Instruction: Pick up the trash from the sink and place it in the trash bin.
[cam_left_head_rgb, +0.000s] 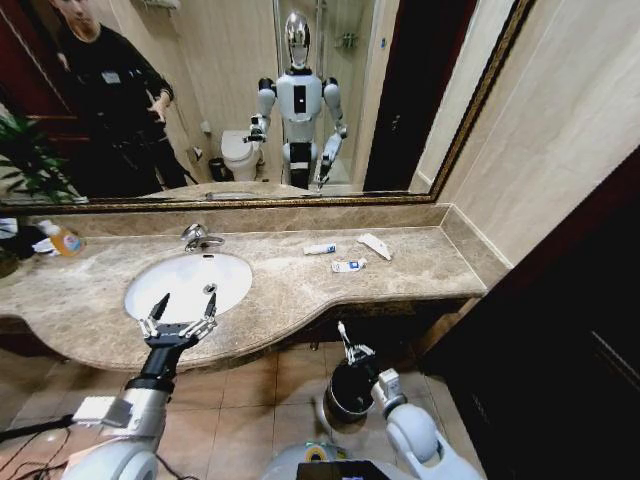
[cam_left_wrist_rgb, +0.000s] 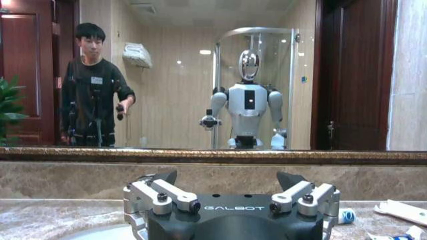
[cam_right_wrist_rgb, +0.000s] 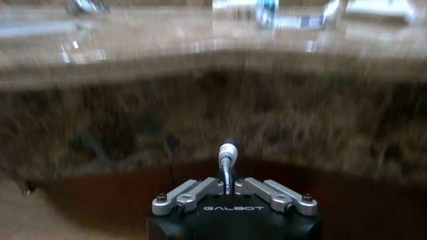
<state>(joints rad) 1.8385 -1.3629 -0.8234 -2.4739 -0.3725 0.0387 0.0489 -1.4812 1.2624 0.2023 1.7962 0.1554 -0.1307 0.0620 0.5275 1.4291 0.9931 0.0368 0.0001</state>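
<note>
Beige-brown marble surface (cam_left_head_rgb: 420, 265) surrounds the white oval sink (cam_left_head_rgb: 187, 284), and on it, to the basin's right, lie a small white tube with a blue end (cam_left_head_rgb: 319, 249), a white-and-blue packet (cam_left_head_rgb: 348, 266) and a flat white wrapper (cam_left_head_rgb: 375, 246). Left gripper (cam_left_head_rgb: 180, 308) hovers at the sink's front rim, jaws wide. Right gripper (cam_left_head_rgb: 343, 335), jaws clamped on a thin white tube (cam_right_wrist_rgb: 227, 150), is above the round black trash bin with shiny rim (cam_left_head_rgb: 347, 393) on the floor.
</note>
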